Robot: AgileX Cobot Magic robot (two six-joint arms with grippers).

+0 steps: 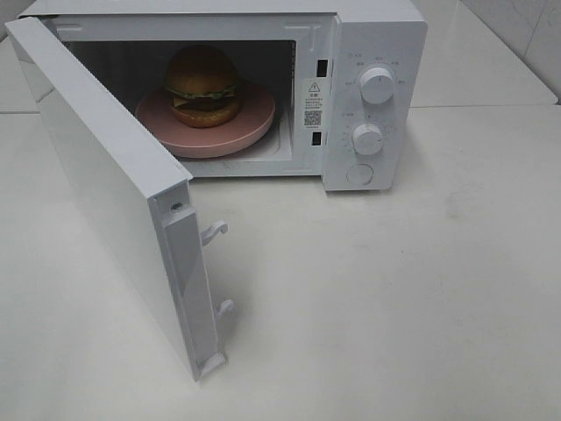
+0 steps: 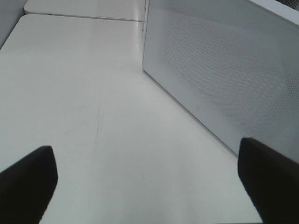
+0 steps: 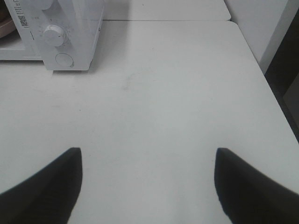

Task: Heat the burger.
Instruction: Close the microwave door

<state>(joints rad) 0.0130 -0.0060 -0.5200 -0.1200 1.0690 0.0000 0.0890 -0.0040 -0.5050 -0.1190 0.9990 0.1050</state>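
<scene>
Burger (image 1: 202,85) sits on pink plate (image 1: 219,145) inside, door (image 1: 96,175) lower left wide open; both jaws spread, empty. Shoving it shut hard could slide the microwave (image 1: 386,44)

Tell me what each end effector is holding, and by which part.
Nothing. The left end effector and right end effector both stand open and empty; the burger sits on the plate in the microwave.
</scene>
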